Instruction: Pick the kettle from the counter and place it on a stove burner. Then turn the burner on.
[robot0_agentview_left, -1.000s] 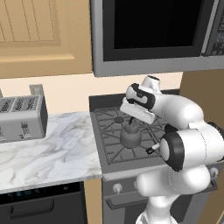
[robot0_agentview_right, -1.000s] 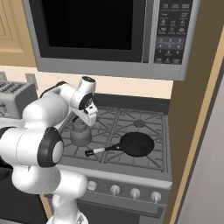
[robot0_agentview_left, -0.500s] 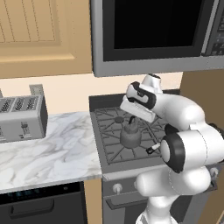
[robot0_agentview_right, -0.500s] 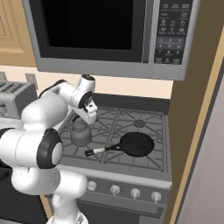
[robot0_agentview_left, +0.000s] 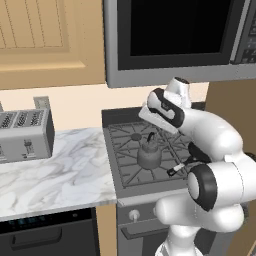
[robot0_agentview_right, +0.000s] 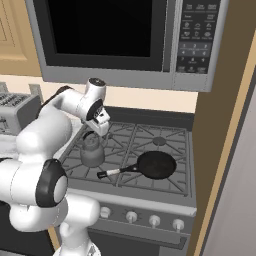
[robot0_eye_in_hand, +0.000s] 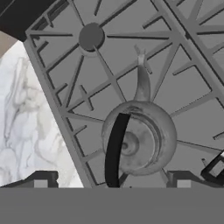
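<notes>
A home kitchen: gas stove (robot0_agentview_right: 150, 145), microwave (robot0_agentview_right: 125, 40) above, marble counter (robot0_agentview_left: 55, 175), toaster (robot0_agentview_left: 25, 134), wooden cabinets (robot0_agentview_left: 47, 37).

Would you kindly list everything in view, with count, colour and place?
kettle: one, dark grey, on the stove's front left grate.
frying pan: one, black, on the front right grate, handle pointing left.
stove: one, grey grates, knobs along the front.
counter: one, white-grey marble, left of the stove.
toaster: one, silver, on the counter.
microwave: one, silver with black door, above the stove.
cabinet: tan wood, upper left.
tool: one, open, just above the kettle.
</notes>
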